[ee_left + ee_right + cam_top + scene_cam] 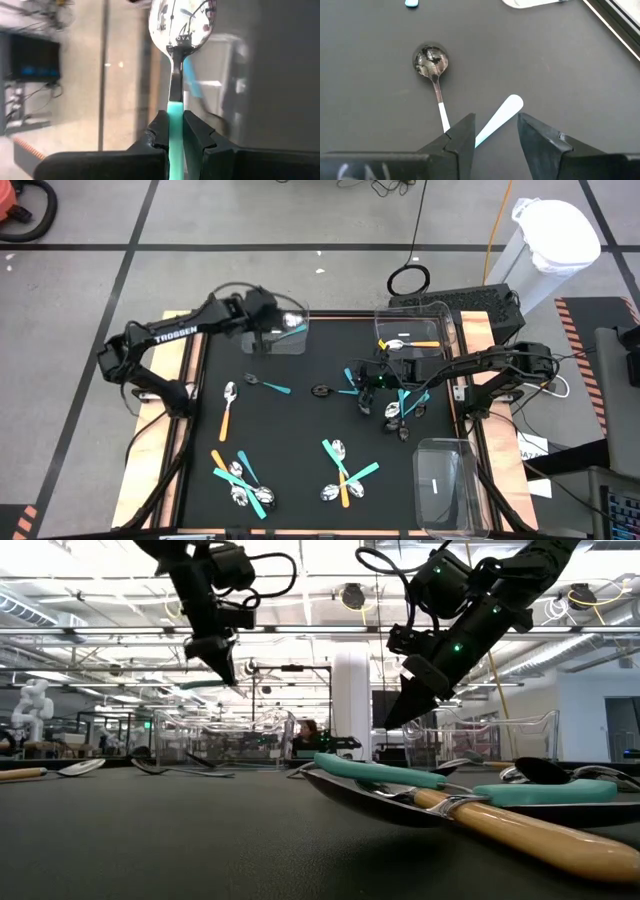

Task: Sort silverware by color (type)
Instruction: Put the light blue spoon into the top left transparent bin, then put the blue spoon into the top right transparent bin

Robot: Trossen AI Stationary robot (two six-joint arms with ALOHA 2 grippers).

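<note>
My left gripper (176,135) is shut on a teal-handled spoon (182,22) and hangs over the clear bin (280,338) at the table's far left; in the low view it (222,668) points down. My right gripper (365,377) is open and hovers mid-table, its fingers on either side of a pale teal handle end (501,117) without touching it. A round-bowled spoon (431,57) lies flat just beyond. Other teal and orange spoons lie flat in clusters near left (240,480), near middle (345,475) and at the right (405,410). My left gripper pinches the spoon's teal handle (175,117) between its two fingers (159,132). The spoon runs crosswise to the fingers, with its shiny bowl out to one side. It is lifted clear of everything.
A second clear bin (415,330) at the far right holds an orange-handled spoon (412,343). A third clear bin (445,485) sits at the near right edge. Single spoons lie at the left (228,405) and centre (265,385). A trash can (550,240) stands beyond the table.
</note>
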